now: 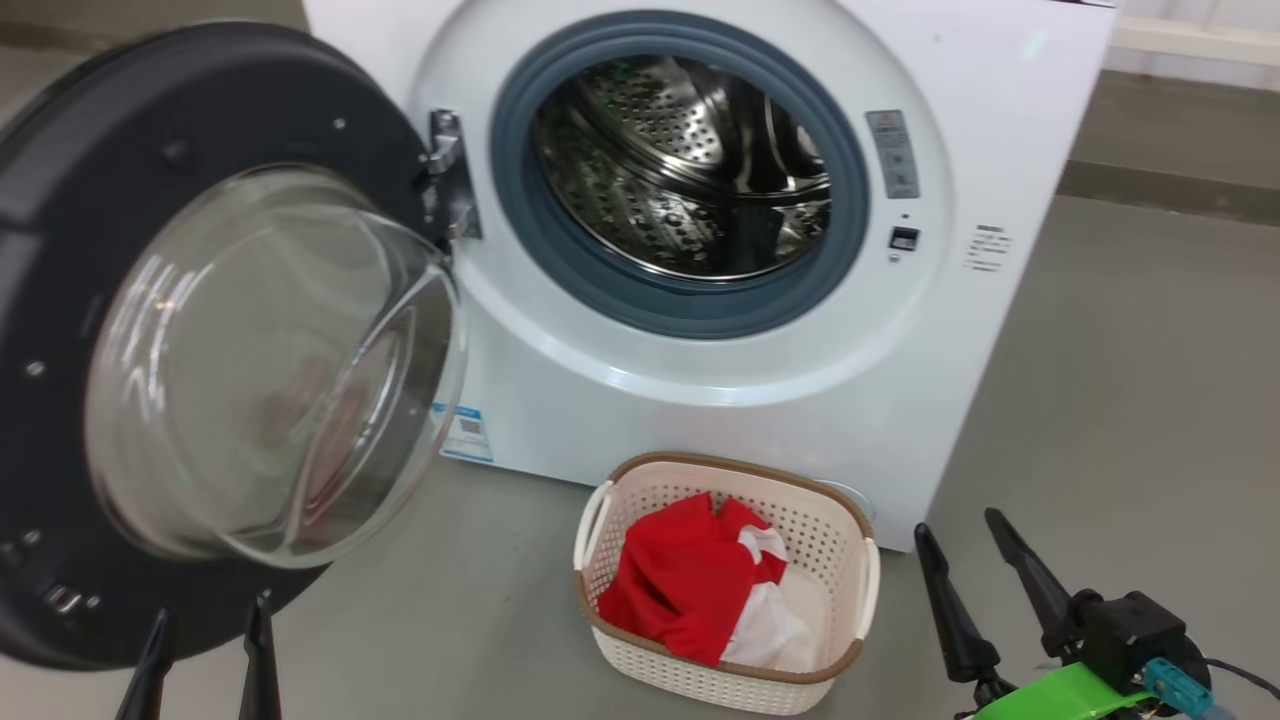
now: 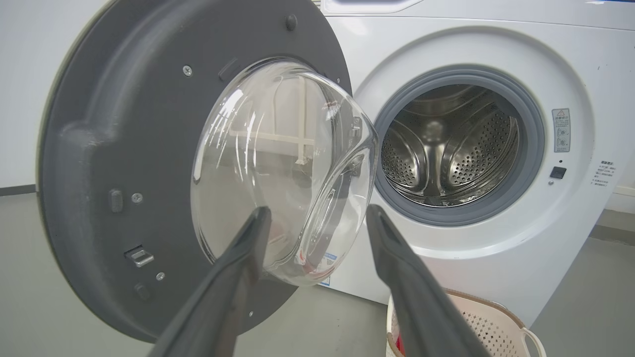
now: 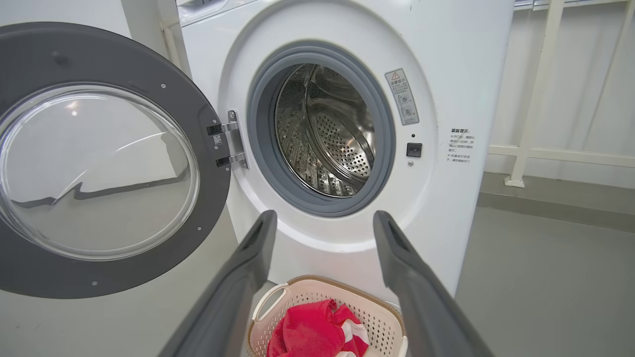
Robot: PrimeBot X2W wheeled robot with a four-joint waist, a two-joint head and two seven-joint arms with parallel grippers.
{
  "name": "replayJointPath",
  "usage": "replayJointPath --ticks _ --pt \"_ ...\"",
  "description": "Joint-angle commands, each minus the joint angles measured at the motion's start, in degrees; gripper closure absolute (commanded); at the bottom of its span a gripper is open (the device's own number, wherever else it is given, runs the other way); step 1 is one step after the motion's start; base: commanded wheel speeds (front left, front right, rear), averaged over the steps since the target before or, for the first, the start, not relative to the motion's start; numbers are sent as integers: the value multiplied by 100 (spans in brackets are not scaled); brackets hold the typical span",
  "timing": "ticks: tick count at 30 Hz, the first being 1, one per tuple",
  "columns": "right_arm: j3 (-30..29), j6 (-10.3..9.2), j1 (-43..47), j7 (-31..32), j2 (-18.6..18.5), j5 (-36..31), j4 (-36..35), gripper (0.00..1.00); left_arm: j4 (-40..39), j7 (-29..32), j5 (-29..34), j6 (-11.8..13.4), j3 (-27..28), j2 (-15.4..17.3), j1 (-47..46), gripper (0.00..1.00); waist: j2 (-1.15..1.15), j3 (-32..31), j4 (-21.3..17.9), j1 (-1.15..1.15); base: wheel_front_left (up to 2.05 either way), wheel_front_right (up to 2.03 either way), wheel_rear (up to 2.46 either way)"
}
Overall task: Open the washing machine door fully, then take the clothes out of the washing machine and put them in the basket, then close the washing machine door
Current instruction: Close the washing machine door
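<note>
Red-and-white clothes (image 1: 690, 585) lie bundled in the cream basket (image 1: 730, 466), which sits on the grey floor (image 1: 1120, 400) just in front of the washing machine (image 1: 700, 415). Its perforated steel drum (image 1: 680, 170) stands exposed. The washing machine door (image 1: 60, 300) is swung wide to the left. The left gripper (image 1: 213, 605), fingers spread, hovers at the door's lower rim. The right gripper (image 1: 955, 520), also spread, holds nothing beside the basket.

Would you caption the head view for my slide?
Door open, drum empty, clothes in basket; left gripper and right gripper open.
</note>
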Motion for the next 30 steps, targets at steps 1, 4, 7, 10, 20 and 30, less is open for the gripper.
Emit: replayJointPath --ticks 1,4,7,10,20,30 --pt "198 37 -297 -37 -19 50 -105 0 -185 21 47 41 195 128 -137 0 0 -34 320 0 0 0 0" --pt "250 37 -326 -37 -4 71 -92 0 -199 36 34 51 209 163 -146 0 0 -61 500 0 0 0 0" --pt "340 37 -392 -37 6 80 -87 0 -238 28 8 91 252 167 -106 0 0 -27 606 0 0 0 0" --pt "398 37 -464 -37 9 81 -66 0 -271 13 -4 144 297 157 -65 0 0 10 642 0 0 0 0" --pt "532 37 -654 -37 -16 94 31 0 -358 -51 -108 329 443 64 46 0 0 112 731 0 0 0 0" --pt "533 37 -598 -37 -52 111 45 0 -380 -41 -184 491 599 119 -102 100 0 82 699 0 0 0 0"
